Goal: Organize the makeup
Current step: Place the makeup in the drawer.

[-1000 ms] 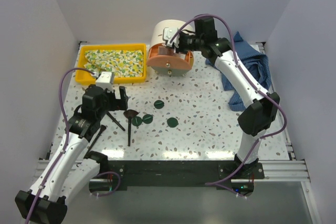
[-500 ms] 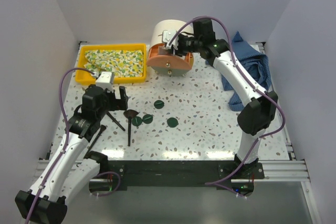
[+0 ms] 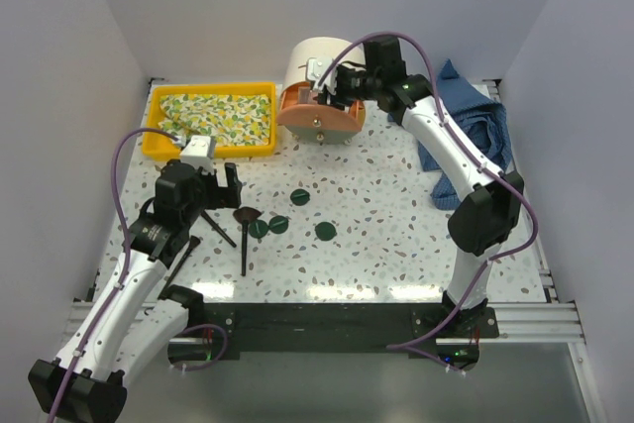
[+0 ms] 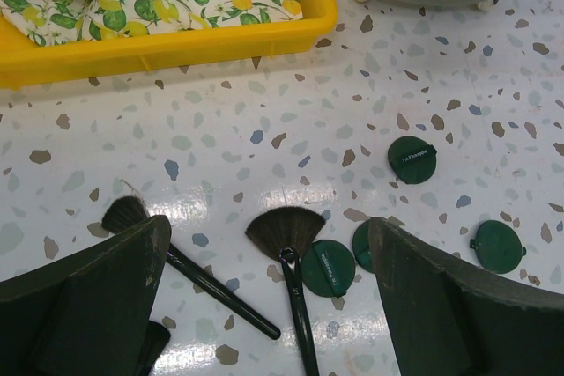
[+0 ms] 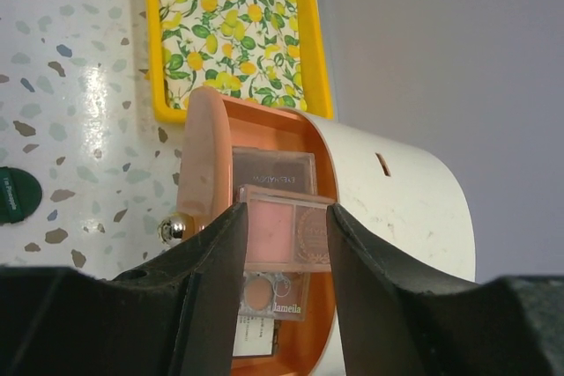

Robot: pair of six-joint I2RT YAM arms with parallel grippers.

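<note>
My right gripper (image 3: 332,86) (image 5: 284,217) is at the pulled-out orange drawer (image 3: 322,124) (image 5: 198,156) of a white round case (image 3: 317,54). Its jaws are open, standing closely on either side of a pink-brown palette (image 5: 286,235) that lies on top of other palettes in the drawer. My left gripper (image 3: 220,183) (image 4: 269,235) hovers wide open over a fan-headed brush (image 4: 300,323) (image 3: 244,235). A second dark brush (image 4: 203,283) lies to its left. Several dark green discs (image 4: 412,159) (image 4: 498,246) (image 4: 328,268) are scattered on the table, also in the top view (image 3: 300,196).
A yellow tray (image 3: 157,146) (image 4: 176,46) holding a leaf-patterned cloth (image 3: 218,116) stands at the back left. A blue cloth (image 3: 466,126) lies at the back right, under the right arm. White walls enclose the table on three sides.
The right gripper's jaws have widened around the pink-brown palette over the drawer, and that arm has shifted slightly. The left arm has not moved.
</note>
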